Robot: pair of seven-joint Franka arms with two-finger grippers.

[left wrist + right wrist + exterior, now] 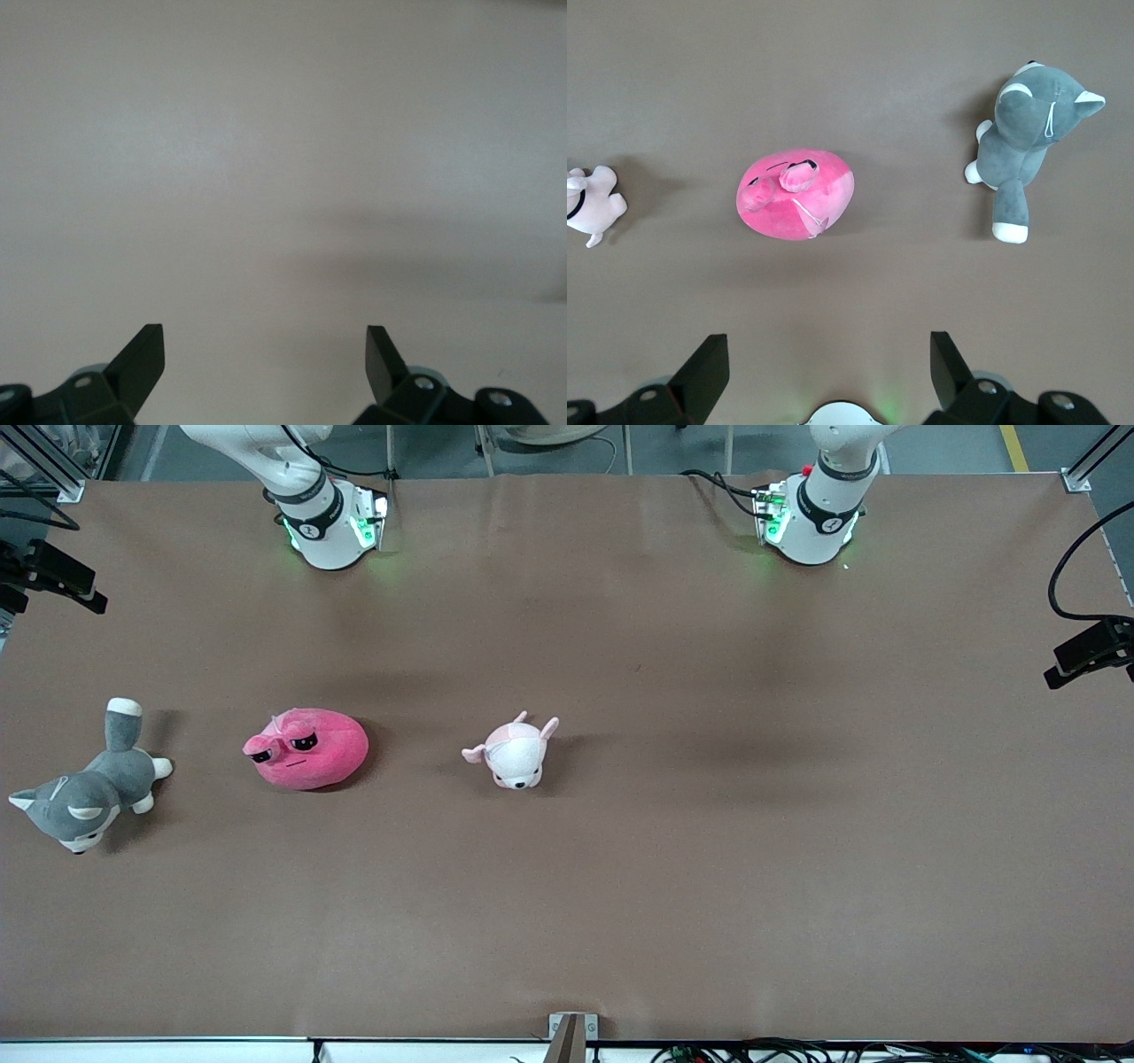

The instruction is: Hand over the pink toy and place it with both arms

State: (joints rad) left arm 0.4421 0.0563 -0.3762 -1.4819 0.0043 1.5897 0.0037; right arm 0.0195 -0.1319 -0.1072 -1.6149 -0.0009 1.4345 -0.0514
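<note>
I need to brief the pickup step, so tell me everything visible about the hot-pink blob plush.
The pink toy is a rounded, soft-looking hot-pink plush blob with droopy black eyes, a small flat mouth and a paler pink patch on top. It lies flat on the brown table, toward the right arm's end, between a grey cat plush and a small pale pink animal plush, apart from both. Nothing touches it but the table.

Pink toy (pixel 308 749) lying on the brown table (pixel 620 868)

Sitting flat toward the right arm's end of the table, round and bright pink like a soft blob. Showing sleepy black eyes and a paler pink patch. Resting alone, with nothing touching, between a gray plush and a small pale pink plush.
</note>
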